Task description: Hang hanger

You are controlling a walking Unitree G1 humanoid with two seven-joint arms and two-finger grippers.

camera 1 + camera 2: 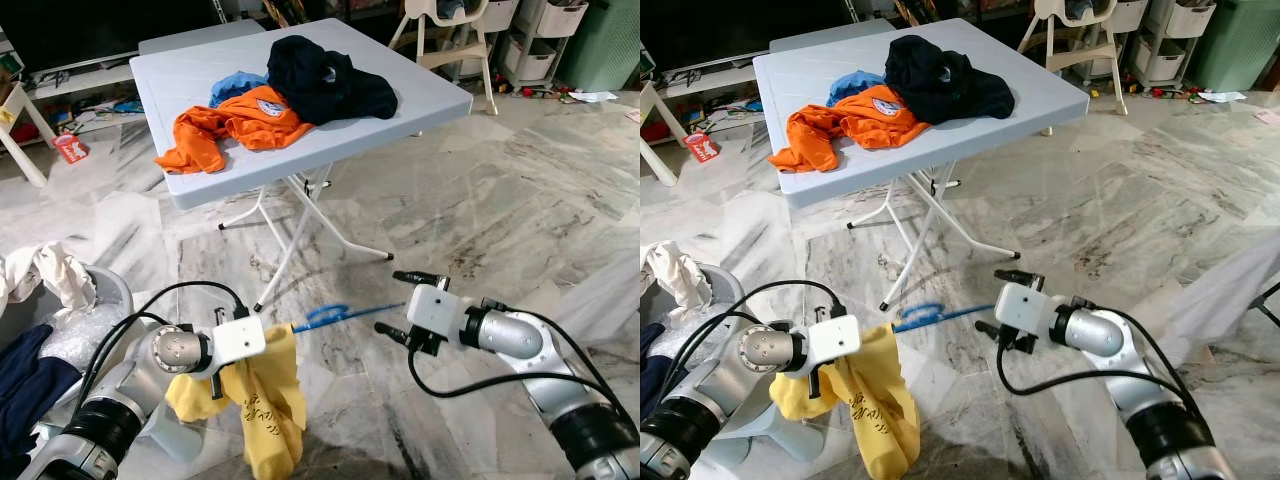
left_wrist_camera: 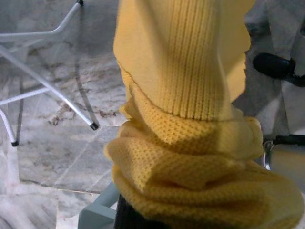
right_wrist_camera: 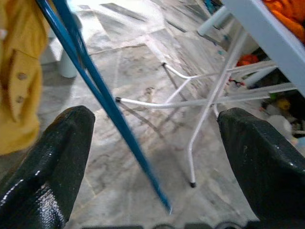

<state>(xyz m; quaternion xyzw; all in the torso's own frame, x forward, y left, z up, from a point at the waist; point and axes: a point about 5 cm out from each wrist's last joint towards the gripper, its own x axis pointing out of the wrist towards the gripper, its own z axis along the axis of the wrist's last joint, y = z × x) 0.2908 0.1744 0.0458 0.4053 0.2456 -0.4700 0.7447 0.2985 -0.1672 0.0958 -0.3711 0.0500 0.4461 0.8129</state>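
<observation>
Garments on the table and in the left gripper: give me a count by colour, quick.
Orange: 1, orange shirt on the table
Blue: 1, blue garment, partly under the orange one
Dark navy: 1, dark garment
Yellow: 1, yellow shirt at the left gripper, on the blue hanger
Total: 4

Head eyes look down at the folding table; both close wrist cameras share its white legs.

White folding table, orange shirt, blue cloth, dark garment
</observation>
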